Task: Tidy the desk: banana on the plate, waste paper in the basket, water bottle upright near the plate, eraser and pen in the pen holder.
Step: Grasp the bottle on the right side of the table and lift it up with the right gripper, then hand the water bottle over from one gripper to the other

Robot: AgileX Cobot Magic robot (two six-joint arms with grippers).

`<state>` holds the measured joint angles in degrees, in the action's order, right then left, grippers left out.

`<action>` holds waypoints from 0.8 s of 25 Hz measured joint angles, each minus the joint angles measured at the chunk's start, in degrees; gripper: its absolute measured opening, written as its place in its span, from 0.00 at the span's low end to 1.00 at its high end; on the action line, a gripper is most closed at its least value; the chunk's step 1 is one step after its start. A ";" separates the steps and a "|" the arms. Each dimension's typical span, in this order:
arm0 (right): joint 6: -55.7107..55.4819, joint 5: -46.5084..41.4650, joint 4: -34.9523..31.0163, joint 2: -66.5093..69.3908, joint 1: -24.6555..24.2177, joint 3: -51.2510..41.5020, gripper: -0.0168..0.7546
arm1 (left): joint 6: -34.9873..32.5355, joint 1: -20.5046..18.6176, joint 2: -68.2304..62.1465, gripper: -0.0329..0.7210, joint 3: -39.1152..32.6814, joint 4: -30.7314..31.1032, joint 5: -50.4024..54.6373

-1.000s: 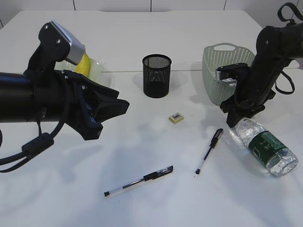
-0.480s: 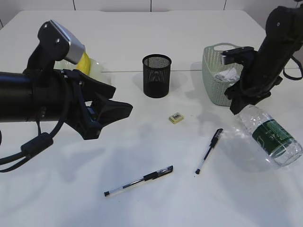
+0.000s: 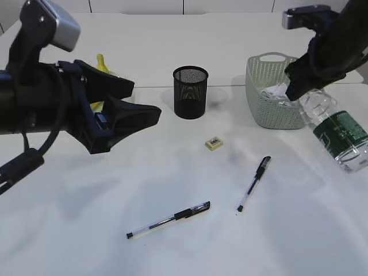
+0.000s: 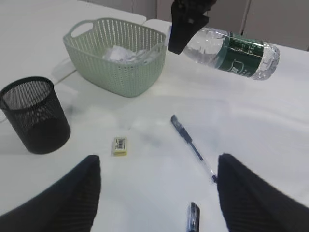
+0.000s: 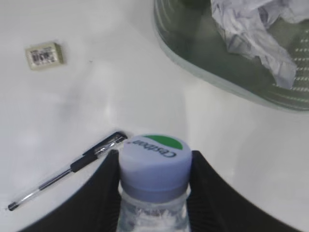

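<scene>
My right gripper (image 3: 302, 91) is shut on the neck of the water bottle (image 3: 337, 133), which hangs tilted in the air beside the basket; its blue cap (image 5: 153, 159) sits between the fingers. My left gripper (image 3: 145, 100) hovers open and empty above the table's left half. The yellow eraser (image 3: 214, 143) lies near the black mesh pen holder (image 3: 190, 92). One pen (image 3: 253, 184) lies right of centre, another pen (image 3: 169, 219) nearer the front. The banana (image 3: 102, 62) peeks out behind my left arm; the plate is hidden. Crumpled waste paper (image 3: 277, 91) lies in the green basket (image 3: 267, 110).
From the left wrist, the eraser (image 4: 119, 145), one pen (image 4: 192, 147) and the end of the other pen (image 4: 193, 217) lie ahead between the open fingers (image 4: 91, 166). The pen holder (image 4: 34, 116) and basket (image 4: 116, 77) stand beyond.
My right gripper has lifted the water bottle off the table, almost straight up beside the basket. My left gripper has opened wider and its arm has risen.
</scene>
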<state>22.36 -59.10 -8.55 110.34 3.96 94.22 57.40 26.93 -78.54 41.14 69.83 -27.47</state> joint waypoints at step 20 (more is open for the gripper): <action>23.36 0.04 -22.80 -15.98 4.33 -0.08 0.35 | 3.83 0.00 11.34 0.77 0.00 -1.30 -4.60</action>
<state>45.72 -59.06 -31.35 94.36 8.29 94.14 61.23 26.93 -67.19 41.14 68.53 -32.07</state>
